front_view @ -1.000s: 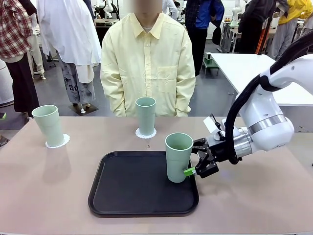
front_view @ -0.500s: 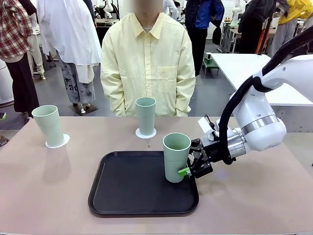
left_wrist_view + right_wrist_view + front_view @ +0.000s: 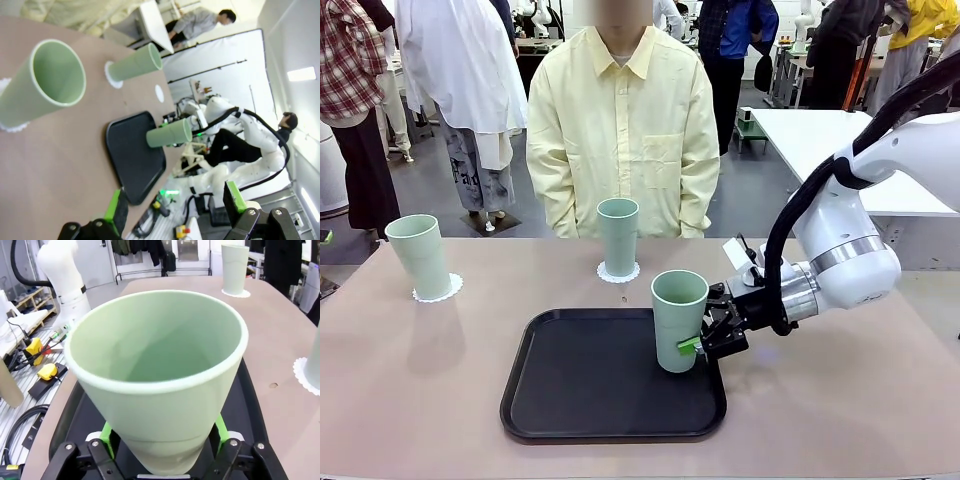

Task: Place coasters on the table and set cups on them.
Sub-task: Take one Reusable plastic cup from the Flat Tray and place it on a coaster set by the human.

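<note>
While a person in a pale yellow shirt (image 3: 620,130) stands at the far edge of the table (image 3: 410,370), the right gripper (image 3: 698,340) reaches in from the right edge and pinches the lower wall of a mint cup (image 3: 678,320) between its green pads. That cup stands upright at the right edge of the black tray (image 3: 590,385), near the tray's far right corner. In the right wrist view the cup (image 3: 160,380) sits squarely between the two green pads (image 3: 106,432), both pressed against its sides.

Two more cups stand on the table, each on a white coaster. One cup (image 3: 418,255) on its coaster (image 3: 438,292) is near the far left corner; the other cup (image 3: 618,235) on its coaster (image 3: 618,272) is at the middle of the far edge, just beyond the tray.

From the left wrist view, the left gripper (image 3: 175,210) is spread wide with nothing between its fingers, and looks across the table toward the cups. A third coaster (image 3: 159,93) lies bare on the table there, beyond the tray (image 3: 135,155).
</note>
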Motion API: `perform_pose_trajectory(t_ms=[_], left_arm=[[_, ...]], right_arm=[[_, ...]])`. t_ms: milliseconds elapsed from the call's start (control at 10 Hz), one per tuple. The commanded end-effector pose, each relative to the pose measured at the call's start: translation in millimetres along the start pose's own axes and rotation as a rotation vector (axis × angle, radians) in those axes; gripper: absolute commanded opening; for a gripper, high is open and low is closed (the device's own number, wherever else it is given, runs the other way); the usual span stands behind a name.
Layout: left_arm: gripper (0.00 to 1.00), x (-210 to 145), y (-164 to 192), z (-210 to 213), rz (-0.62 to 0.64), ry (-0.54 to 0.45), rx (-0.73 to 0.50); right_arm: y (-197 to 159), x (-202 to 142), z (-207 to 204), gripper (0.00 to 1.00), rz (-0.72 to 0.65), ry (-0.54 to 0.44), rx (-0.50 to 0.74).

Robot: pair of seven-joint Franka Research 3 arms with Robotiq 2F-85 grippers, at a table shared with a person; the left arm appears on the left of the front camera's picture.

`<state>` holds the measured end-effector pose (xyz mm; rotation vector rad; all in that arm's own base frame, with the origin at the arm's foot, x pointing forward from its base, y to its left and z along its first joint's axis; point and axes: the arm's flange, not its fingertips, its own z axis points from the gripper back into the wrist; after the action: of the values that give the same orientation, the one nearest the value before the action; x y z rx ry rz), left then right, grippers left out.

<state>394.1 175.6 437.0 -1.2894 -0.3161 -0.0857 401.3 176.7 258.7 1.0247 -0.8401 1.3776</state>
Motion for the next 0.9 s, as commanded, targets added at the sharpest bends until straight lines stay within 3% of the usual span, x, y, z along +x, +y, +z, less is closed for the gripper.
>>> perform_pose_trajectory(t_ms=[0,100,200,400,800], left_arm=[[1.00,-1,-2,1,0.004,-0.005,0.000],[1.00,-1,-2,1,0.004,-0.005,0.000],[1.00,-1,-2,1,0.004,-0.005,0.000],[1.00,-1,-2,1,0.004,-0.005,0.000],[1.00,-1,-2,1,0.004,-0.005,0.000]], right_arm=[[-4,-2,-4,0.00,-0.009,-0.032,-0.013],[-5,-3,-4,0.35,-0.010,-0.032,-0.010],[-4,-3,-3,0.00,-0.013,-0.031,-0.008],[2,9,6,0.00,-0.018,-0.054,-0.020],[23,111,39,0.00,-0.037,0.002,-0.009]])
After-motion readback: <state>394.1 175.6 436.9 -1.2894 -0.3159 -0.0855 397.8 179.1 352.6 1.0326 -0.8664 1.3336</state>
